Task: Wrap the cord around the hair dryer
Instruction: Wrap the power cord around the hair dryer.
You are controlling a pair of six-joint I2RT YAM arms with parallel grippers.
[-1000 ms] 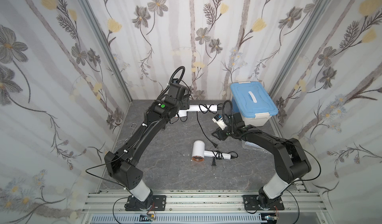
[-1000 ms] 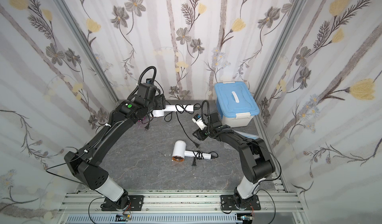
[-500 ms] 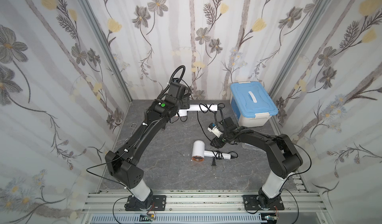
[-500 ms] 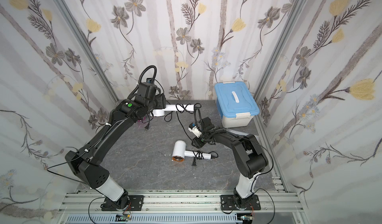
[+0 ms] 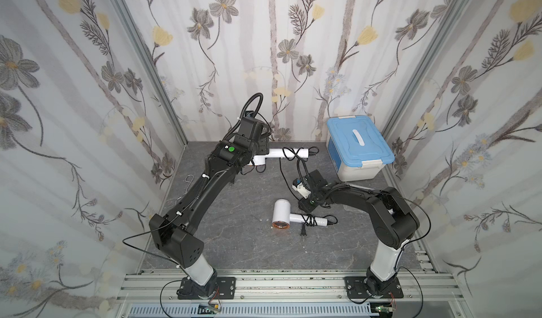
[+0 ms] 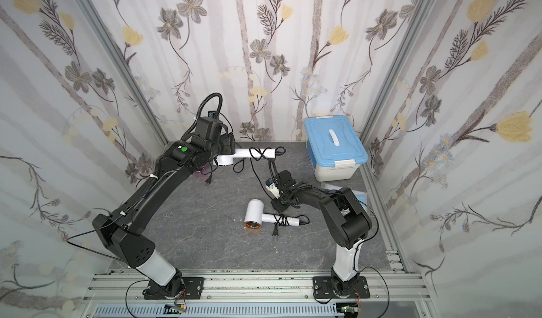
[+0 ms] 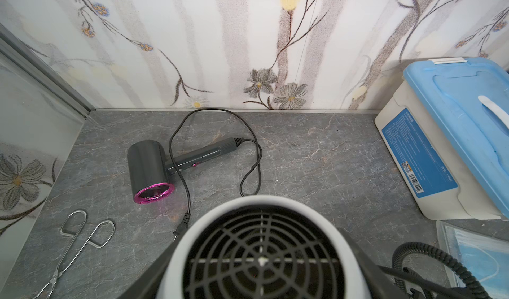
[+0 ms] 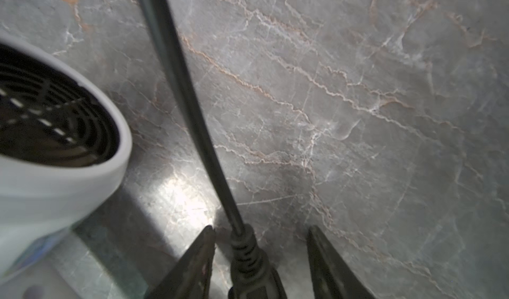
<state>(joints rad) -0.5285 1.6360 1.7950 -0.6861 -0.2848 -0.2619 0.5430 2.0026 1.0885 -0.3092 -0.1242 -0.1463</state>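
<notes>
In both top views I am holding the hair dryer [image 5: 289,153] aloft at centre frame, the left gripper [image 5: 262,151] clamped on its rigid, smooth barrel. In the left wrist view its grille [image 7: 261,259] is filling the bottom. In the right wrist view, at bottom centre, the right gripper [image 8: 260,228] is straddling the stiff plug [image 8: 249,261] of the limp cord [image 8: 190,104], likely the surest hold; whether it is pinching I cannot tell.

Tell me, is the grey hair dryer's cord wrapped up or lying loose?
Loose. The grey hair dryer lies on the table, its cord sprawling in open loops, plug lying free.
</notes>
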